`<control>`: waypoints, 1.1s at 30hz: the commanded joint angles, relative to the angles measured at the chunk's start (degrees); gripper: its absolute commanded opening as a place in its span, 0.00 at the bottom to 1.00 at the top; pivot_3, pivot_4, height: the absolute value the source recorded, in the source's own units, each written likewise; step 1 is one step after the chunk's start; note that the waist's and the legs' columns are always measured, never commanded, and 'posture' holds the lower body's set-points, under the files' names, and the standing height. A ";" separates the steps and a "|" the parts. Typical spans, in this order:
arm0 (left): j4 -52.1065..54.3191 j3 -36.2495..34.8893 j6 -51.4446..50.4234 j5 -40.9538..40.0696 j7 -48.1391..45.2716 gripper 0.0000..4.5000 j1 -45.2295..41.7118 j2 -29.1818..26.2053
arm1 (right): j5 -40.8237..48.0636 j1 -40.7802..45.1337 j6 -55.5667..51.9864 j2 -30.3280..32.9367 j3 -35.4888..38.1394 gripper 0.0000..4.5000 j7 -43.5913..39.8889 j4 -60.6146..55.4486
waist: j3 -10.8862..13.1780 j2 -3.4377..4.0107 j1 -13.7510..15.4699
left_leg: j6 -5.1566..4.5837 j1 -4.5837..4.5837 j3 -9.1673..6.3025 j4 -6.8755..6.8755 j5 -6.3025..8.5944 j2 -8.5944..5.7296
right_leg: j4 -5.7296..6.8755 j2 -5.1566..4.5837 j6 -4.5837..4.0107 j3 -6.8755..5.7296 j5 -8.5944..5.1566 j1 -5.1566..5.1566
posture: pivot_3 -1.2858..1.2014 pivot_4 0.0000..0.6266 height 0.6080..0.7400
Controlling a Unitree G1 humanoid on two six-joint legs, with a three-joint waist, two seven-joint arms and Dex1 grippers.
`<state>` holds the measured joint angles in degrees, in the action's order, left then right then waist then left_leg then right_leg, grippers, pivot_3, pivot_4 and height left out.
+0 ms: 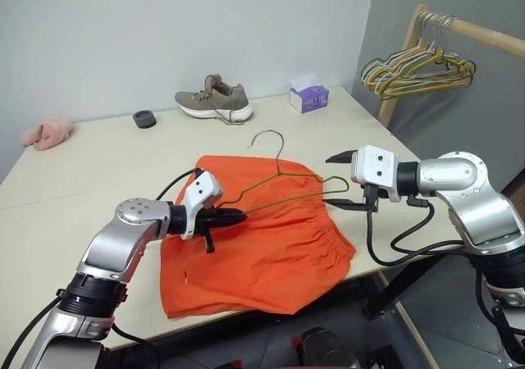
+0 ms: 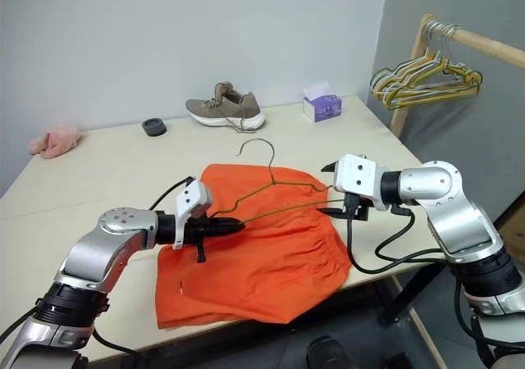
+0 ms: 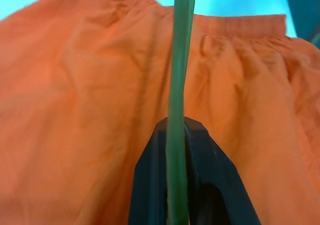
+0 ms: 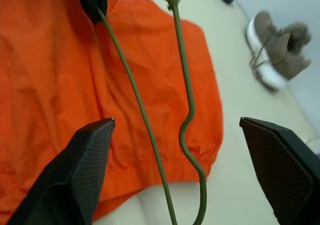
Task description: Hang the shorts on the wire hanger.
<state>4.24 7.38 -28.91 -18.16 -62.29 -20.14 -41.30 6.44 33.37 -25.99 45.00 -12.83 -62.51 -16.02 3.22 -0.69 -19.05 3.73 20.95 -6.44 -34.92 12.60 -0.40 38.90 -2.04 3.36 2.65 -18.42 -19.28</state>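
The bright orange fabric shorts (image 1: 258, 242) lie flat at lower centre, on the beige table's (image 1: 107, 152) near edge. The left gripper (image 1: 238, 216), fingers pressed together, pinches the thin olive-grey wire hanger (image 1: 283, 184) above them. Right of centre, the right gripper (image 1: 338, 182) stands spread around the hanger's far end.

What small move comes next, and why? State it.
Probably bring the open right gripper in to pinch the free end of the hanger. The left gripper is shut on one end of the wire hanger, holding it above the shorts, which lie flat on the table, not yet threaded.
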 commanded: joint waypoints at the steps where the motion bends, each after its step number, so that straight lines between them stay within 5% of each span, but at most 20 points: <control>1: 2.47 -0.03 1.55 0.50 -0.82 0.00 -0.24 -1.09 | -0.80 2.05 -2.65 0.20 -2.16 0.91 -0.81 -0.66 | 0.01 -0.02 -0.06 | 0.00 0.00 0.00 0.00 0.00 0.00 | 0.00 0.00 0.00 0.00 0.00 0.00 | 0.38 0.00 1.00; 6: 3.43 0.55 2.49 1.51 -1.62 0.00 -0.27 -1.70 | -5.68 6.21 -1.85 -2.24 -9.49 0.91 -2.37 6.40 | 0.03 -0.02 -0.35 | 0.00 0.01 0.03 0.00 0.00 -0.01 | 0.00 0.00 0.00 0.01 0.00 -0.02 | 0.39 0.00 1.00; 9: 3.84 0.59 2.54 1.54 -1.90 0.00 -0.13 -1.84 | -6.54 7.94 -2.72 -3.29 -11.94 0.79 -4.00 9.34 | 0.04 -0.04 -0.28 | 0.00 0.03 0.01 0.03 0.00 0.00 | -0.01 0.00 0.00 -0.01 -0.01 -0.04 | 0.39 0.00 1.00; 19: 3.67 0.24 3.97 1.91 -1.91 0.00 0.70 -1.58 | -7.25 8.87 -3.43 -3.72 -13.92 0.03 -8.01 12.51 | 0.05 -0.05 -0.06 | 0.00 0.06 -0.02 0.03 0.00 0.00 | -0.02 -0.03 0.02 -0.04 -0.02 -0.04 | 0.39 0.00 1.00; 27: 3.69 -1.74 4.49 -0.66 -1.39 0.00 1.10 0.56 | -7.21 7.88 -3.90 -3.32 -13.10 0.01 -8.34 11.10 | 0.05 -0.05 -0.04 | 0.00 0.06 -0.04 0.02 0.00 0.01 | -0.01 -0.03 0.02 -0.04 -0.02 -0.04 | 0.39 0.00 1.00; 33: 1.50 -4.50 6.60 -1.26 1.38 0.37 0.92 3.18 | -6.33 5.36 -5.10 -0.40 -10.89 0.00 -8.79 8.37 | 0.06 -0.05 0.00 | 0.00 0.07 -0.06 0.02 0.00 0.01 | -0.01 -0.04 0.02 -0.06 -0.02 -0.03 | 0.39 0.00 1.00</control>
<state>5.75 5.77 -23.38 -17.95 -62.57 -18.30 -38.77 -0.81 38.60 -30.68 43.22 -26.78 -71.12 -5.41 3.28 -0.75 -19.04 3.73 21.03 -6.48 -34.92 12.60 -0.39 38.89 -2.10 3.38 2.59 -18.44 -19.32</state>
